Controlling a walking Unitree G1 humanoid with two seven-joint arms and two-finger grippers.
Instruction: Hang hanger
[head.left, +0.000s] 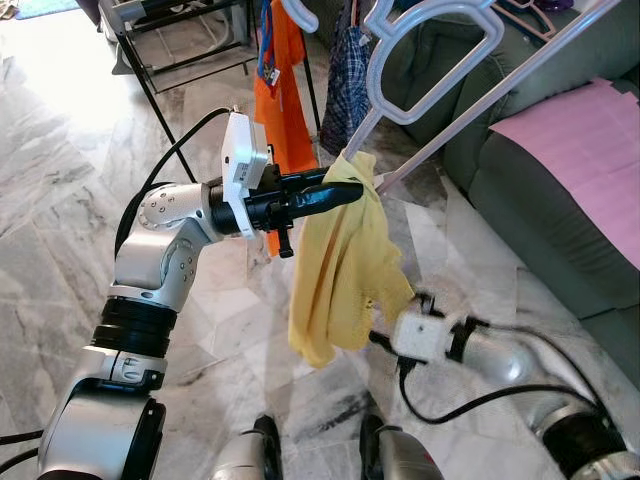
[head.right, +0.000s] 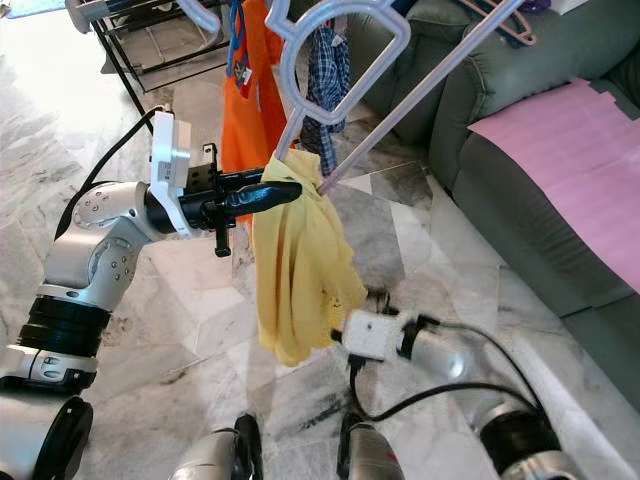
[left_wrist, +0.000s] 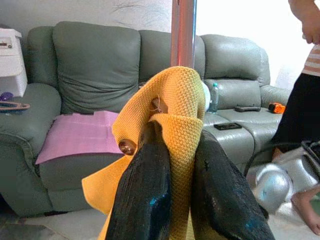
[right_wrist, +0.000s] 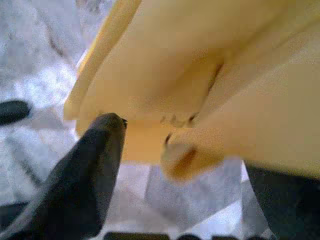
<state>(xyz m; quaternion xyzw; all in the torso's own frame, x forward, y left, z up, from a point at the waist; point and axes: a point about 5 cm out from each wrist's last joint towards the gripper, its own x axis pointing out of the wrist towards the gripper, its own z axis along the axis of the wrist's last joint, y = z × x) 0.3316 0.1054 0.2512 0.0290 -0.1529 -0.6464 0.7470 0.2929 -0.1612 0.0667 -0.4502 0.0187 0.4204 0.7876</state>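
Observation:
A yellow knitted garment (head.left: 340, 270) hangs from the lower end of a pale plastic hanger (head.left: 432, 62) that is raised at the top centre. My left gripper (head.left: 352, 188) reaches in from the left and is shut on the garment's top edge, right by the hanger's tip. In the left wrist view the yellow cloth (left_wrist: 175, 105) is pinched between both black fingers (left_wrist: 145, 195). My right gripper (right_wrist: 182, 145) is low down, beside the garment's lower right edge, open with the cloth in front of its spread fingers (right_wrist: 95, 170). Its fingers are partly hidden behind the cloth in the eye views.
A long pale rod (head.left: 500, 95) slants up to the right past the hanger. An orange garment (head.left: 280, 100) and a plaid one (head.left: 345, 80) hang behind. A grey-green sofa (head.left: 540, 200) with a pink cloth (head.left: 590, 160) fills the right. A person (left_wrist: 305, 100) stands nearby.

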